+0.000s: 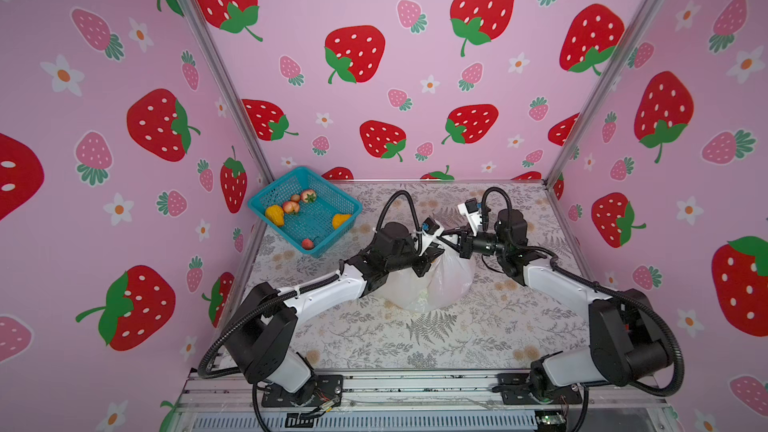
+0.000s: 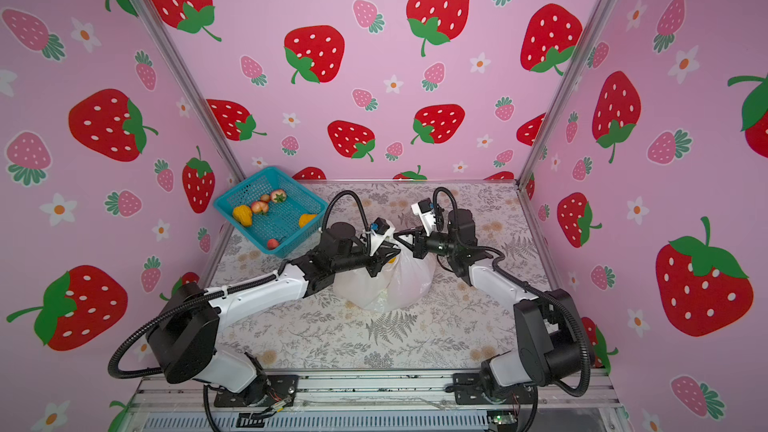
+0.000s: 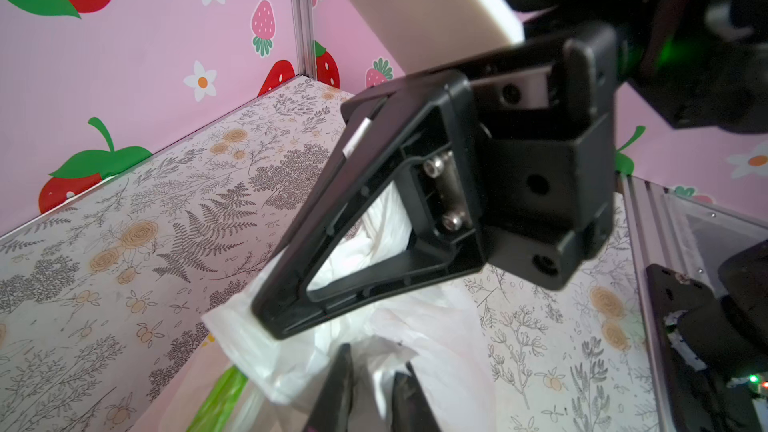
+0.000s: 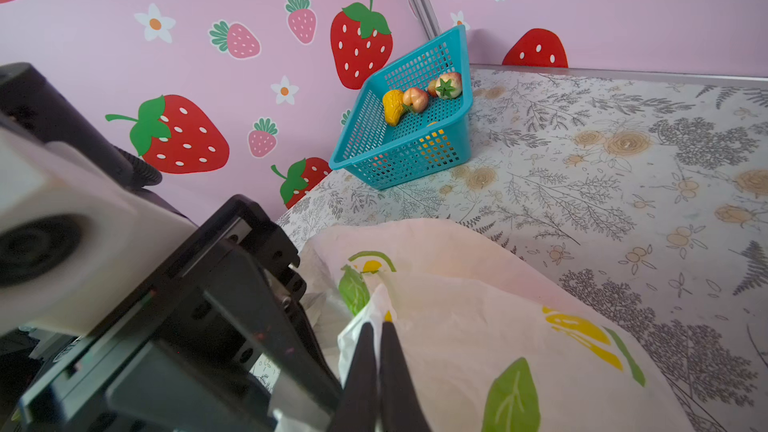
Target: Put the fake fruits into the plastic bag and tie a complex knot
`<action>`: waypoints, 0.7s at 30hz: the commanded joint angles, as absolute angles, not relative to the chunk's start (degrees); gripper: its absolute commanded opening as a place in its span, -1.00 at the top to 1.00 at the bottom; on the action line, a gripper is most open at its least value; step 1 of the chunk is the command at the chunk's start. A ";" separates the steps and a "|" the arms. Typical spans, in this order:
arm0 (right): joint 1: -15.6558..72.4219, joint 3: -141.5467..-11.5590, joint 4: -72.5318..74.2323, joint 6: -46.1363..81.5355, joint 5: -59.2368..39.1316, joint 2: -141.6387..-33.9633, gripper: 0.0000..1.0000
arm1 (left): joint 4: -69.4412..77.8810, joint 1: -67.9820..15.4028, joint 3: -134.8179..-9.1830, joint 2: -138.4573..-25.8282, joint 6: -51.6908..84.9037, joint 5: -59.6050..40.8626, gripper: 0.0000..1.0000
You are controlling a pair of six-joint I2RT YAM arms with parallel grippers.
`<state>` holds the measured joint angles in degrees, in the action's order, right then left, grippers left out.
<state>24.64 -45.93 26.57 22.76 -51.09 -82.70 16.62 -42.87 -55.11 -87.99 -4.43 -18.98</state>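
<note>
The plastic bag (image 1: 451,280) (image 2: 409,284) stands bulging in the middle of the table, white with lemon and leaf prints (image 4: 478,326). My right gripper (image 4: 377,326) (image 1: 445,238) is shut on a strip of film at the bag's top. My left gripper (image 3: 376,357) (image 1: 430,259) is just beside it, jaws apart, with loose bag film (image 3: 291,359) rising between the fingers. Several fake fruits (image 1: 291,206) (image 4: 405,101) lie in the basket. The knot is hidden; both grippers cover the bag's top in both top views.
The teal mesh basket (image 1: 277,185) (image 2: 243,185) (image 4: 415,160) leans tilted in the far left corner. Pink strawberry-print walls close three sides. The floral table (image 1: 415,338) stretches in front of the bag, and the arm bases sit at its near edge.
</note>
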 commanded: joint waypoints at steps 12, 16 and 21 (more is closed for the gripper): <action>24.87 -46.39 25.75 8.70 -49.86 -77.06 1.00 | -10.04 -41.52 -64.92 -77.03 -6.61 -27.69 -0.22; 24.87 -45.32 27.65 8.95 -49.90 -75.94 1.00 | -7.78 -38.76 -66.20 -75.28 -3.16 -28.13 -0.44; 24.87 -44.51 29.65 10.94 -50.62 -75.16 1.00 | -11.96 -37.29 -71.32 -79.84 -7.31 -21.09 -0.58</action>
<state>24.64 -45.28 26.52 10.85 -49.95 -76.95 -7.75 -37.50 -67.57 -76.69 -4.64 -24.12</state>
